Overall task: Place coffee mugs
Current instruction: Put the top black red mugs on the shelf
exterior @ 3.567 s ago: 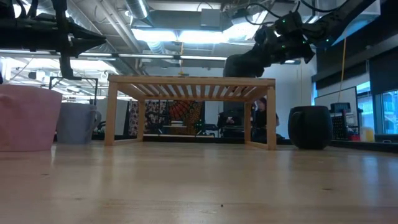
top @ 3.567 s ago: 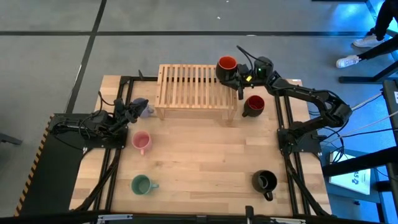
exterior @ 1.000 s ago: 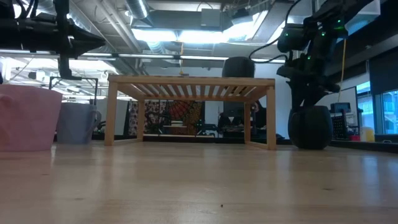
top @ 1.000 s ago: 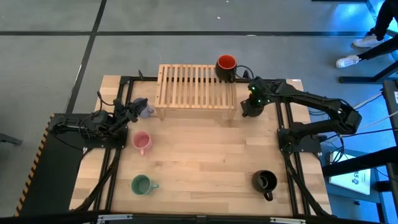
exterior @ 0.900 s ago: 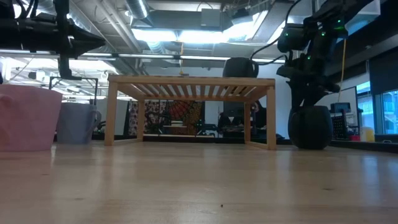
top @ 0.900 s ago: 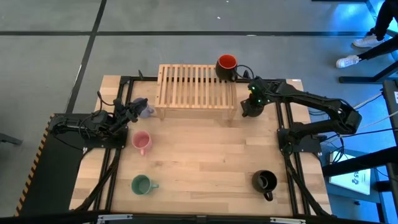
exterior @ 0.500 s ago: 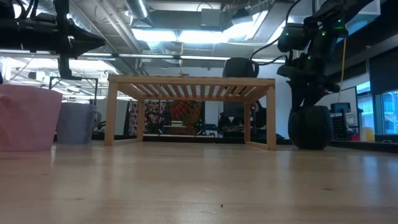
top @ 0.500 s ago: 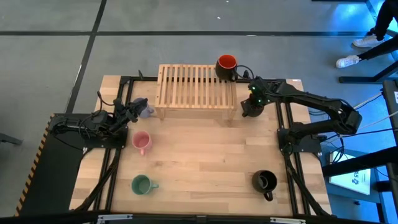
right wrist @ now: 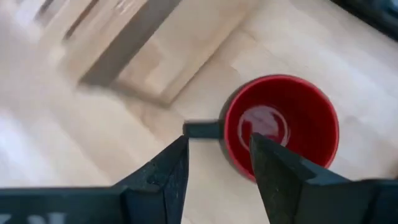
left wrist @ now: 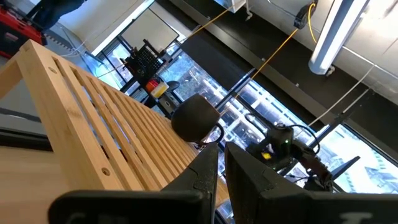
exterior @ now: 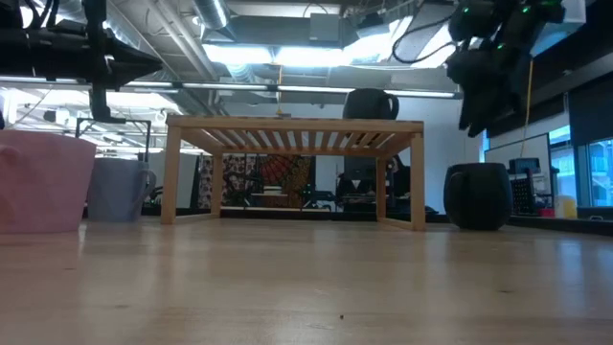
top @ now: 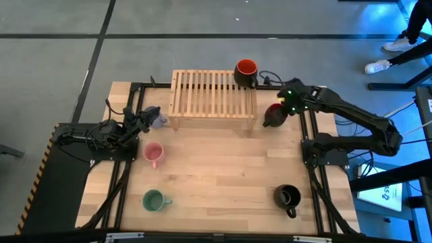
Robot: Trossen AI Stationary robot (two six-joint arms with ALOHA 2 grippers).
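A dark mug with a red inside stands on the table by the right end of the wooden rack, its handle toward the rack. My right gripper hangs open above it, touching nothing; the low view shows it well clear of that mug. Another dark mug with an orange-red inside stands on the rack's far right corner. My left gripper waits shut at the table's left, beside the lavender mug. Pink, green and black mugs stand on the table.
The rack's slatted top is bare except for the mug at its far right corner. The middle of the wooden table lies open between the mugs. A person's legs show on the floor past the far right.
My right gripper has risen from just over the red-inside mug and drawn back toward the table's right edge, rolling a little as it went. The mug has stayed standing where it was on the table.
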